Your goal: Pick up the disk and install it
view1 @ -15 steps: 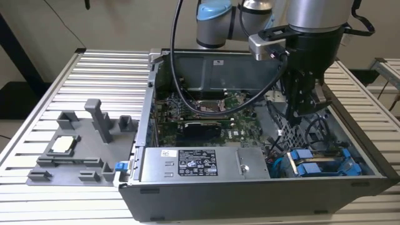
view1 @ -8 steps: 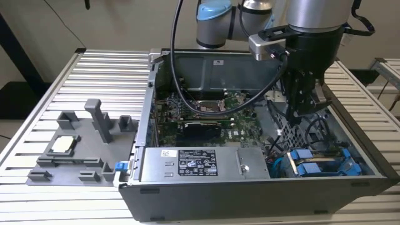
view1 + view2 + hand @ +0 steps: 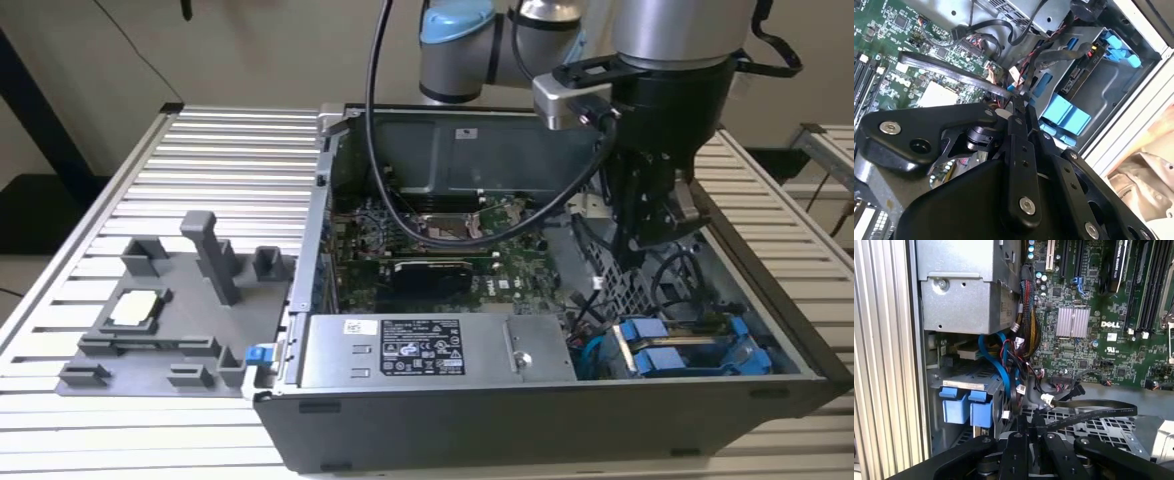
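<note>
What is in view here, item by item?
table: one, silver, slatted, under everything
computer case: one, dark grey, open, on the table
motherboard: one, green, inside the case
metal box: one, grey, stickered, along the case's near wall
blue-framed drives: two, in the bay, exterior view's right
cables: several, black and blue, beside the bay
fixture tray: one, grey, exterior view's left
chip: one, pale, on the tray
arm: one, silver and black, above the case
tool: one, black, over the case interior near the bay
</note>
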Tool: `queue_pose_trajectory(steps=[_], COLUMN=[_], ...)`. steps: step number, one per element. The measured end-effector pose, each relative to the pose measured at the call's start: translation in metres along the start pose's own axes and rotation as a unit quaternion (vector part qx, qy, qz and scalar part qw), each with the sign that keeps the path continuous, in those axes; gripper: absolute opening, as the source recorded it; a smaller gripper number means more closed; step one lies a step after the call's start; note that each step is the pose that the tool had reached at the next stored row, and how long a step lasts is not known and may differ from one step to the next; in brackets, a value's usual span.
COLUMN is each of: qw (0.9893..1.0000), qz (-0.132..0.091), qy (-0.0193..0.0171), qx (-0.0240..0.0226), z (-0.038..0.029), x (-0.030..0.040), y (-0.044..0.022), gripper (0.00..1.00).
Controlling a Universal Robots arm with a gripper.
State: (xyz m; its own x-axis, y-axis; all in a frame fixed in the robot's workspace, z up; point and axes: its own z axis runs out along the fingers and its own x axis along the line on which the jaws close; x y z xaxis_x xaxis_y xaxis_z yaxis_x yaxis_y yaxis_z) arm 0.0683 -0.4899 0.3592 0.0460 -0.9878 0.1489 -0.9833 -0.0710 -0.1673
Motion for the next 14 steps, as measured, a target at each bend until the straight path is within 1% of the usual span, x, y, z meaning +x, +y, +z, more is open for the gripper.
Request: queue_pose_trajectory(steps=[3,5,10,14], qw=[1.0000,1.0000,1.0000,1.0000], qz=[0.000,0.000,-0.001,-0.001], qy=[-0.0001,-0.0002,-0.0004,-0.0006], qx=[-0.0007,-0.0020,-0.0059,-0.0089], z=[0.0015,0.0031,0.0077,0.0108], x=[0.0019,0.0051,0.0163,0.0270], y=[-0.0039,-0.0077,-0.0173,-0.0224], gripper=[0.16,0.16,0.16,0.16])
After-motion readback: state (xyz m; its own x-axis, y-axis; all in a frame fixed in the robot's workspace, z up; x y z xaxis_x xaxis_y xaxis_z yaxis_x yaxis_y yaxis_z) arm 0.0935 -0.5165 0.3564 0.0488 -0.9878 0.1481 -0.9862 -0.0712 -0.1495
